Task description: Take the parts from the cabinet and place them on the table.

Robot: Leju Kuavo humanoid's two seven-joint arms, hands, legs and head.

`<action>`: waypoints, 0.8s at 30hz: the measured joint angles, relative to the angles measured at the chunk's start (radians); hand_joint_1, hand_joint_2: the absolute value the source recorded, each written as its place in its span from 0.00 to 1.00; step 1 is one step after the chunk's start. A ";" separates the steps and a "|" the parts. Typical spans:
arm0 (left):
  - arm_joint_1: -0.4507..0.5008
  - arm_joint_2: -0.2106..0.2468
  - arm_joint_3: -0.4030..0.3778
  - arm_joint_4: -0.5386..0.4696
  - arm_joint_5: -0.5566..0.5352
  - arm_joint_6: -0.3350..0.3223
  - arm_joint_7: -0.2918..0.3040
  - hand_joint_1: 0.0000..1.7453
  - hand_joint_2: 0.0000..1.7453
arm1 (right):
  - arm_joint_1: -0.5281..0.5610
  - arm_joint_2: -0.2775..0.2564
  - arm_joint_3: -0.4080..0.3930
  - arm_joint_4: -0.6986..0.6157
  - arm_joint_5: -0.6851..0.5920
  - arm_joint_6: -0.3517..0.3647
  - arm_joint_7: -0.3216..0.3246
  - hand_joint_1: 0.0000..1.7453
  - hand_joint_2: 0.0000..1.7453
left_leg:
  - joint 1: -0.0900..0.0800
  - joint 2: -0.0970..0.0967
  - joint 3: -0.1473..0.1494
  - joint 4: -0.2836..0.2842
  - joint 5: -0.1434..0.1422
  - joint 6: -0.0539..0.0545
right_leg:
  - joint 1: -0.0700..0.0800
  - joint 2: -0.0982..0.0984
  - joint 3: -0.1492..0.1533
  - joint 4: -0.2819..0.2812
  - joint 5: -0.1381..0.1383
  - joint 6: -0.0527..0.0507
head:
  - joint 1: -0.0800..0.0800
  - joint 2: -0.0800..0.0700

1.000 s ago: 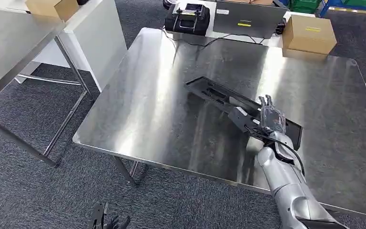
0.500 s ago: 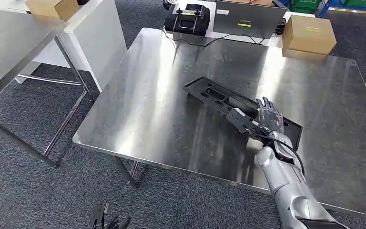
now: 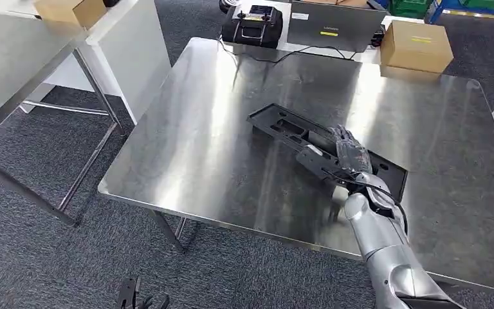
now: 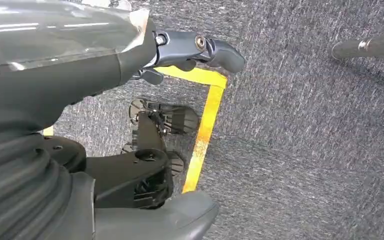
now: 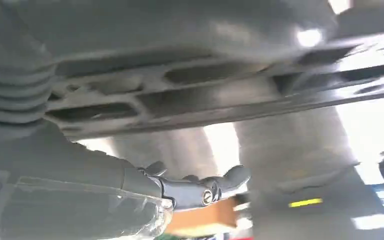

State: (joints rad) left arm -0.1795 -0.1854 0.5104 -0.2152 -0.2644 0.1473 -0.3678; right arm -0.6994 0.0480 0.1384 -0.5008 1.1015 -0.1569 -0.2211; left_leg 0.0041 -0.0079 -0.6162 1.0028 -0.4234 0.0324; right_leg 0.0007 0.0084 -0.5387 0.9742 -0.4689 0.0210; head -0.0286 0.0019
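Note:
A long black plastic part (image 3: 286,129) lies slantwise on the steel table (image 3: 206,148), with its right end under my right hand (image 3: 349,153). That hand is open above the part, fingers extended over it. In the right wrist view the ribbed underside of the part (image 5: 205,95) runs close across the palm, with dark fingers (image 5: 205,191) reaching past it. My left hand (image 3: 138,301) hangs low beside the table's near left corner. In the left wrist view its fingers (image 4: 200,47) are stretched out over grey carpet and hold nothing.
At the table's far edge stand a black device (image 3: 252,22), a grey case (image 3: 338,22) and a cardboard box (image 3: 418,45). A second steel table (image 3: 13,58) stands to the left across a carpet gap. Yellow floor tape (image 4: 205,125) marks the carpet.
My right hand has risen a little and moved left, its fingers still open and extended. The part has not moved. The left hand has sunk a little lower.

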 joint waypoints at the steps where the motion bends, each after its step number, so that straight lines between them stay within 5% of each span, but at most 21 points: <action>1: 0.000 0.001 0.000 0.000 0.000 -0.004 0.005 0.00 1.00 | 0.007 0.002 0.006 -0.017 -0.019 0.011 -0.015 0.00 0.00 | 0.000 0.000 0.000 0.000 0.000 0.000 | 0.000 0.000 0.000 0.000 0.000 0.000 | 0.000 0.000; 3: -0.001 0.005 0.000 0.000 0.000 -0.012 0.022 0.00 1.00 | 0.022 0.006 0.024 -0.058 -0.043 0.024 -0.025 0.00 0.00 | 0.000 0.000 0.000 0.000 0.000 0.000 | 0.000 0.000 0.000 0.000 0.000 0.000 | 0.000 0.000; 4: -0.001 0.006 0.000 0.000 0.000 -0.014 0.025 0.00 0.00 | 0.029 0.007 0.034 -0.078 -0.051 0.029 -0.026 0.00 0.00 | 0.000 0.000 0.000 0.000 0.000 0.000 | 0.000 0.000 0.000 0.000 0.000 0.000 | 0.000 0.000; 24: -0.003 0.016 0.026 0.000 0.027 -0.013 0.054 0.00 0.00 | 0.201 -0.013 0.144 -0.500 -0.091 -0.087 -0.003 0.00 0.00 | -0.002 0.000 0.000 0.001 -0.001 0.001 | -0.003 0.000 0.000 -0.001 0.000 0.000 | 0.000 0.000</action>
State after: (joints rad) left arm -0.1825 -0.1694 0.5360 -0.2152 -0.2377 0.1347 -0.3140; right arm -0.4981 0.0355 0.2826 -1.0009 1.0101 -0.2438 -0.2239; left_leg 0.0021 -0.0083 -0.6162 1.0040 -0.4249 0.0336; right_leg -0.0021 0.0082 -0.5386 0.9735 -0.4691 0.0212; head -0.0286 0.0019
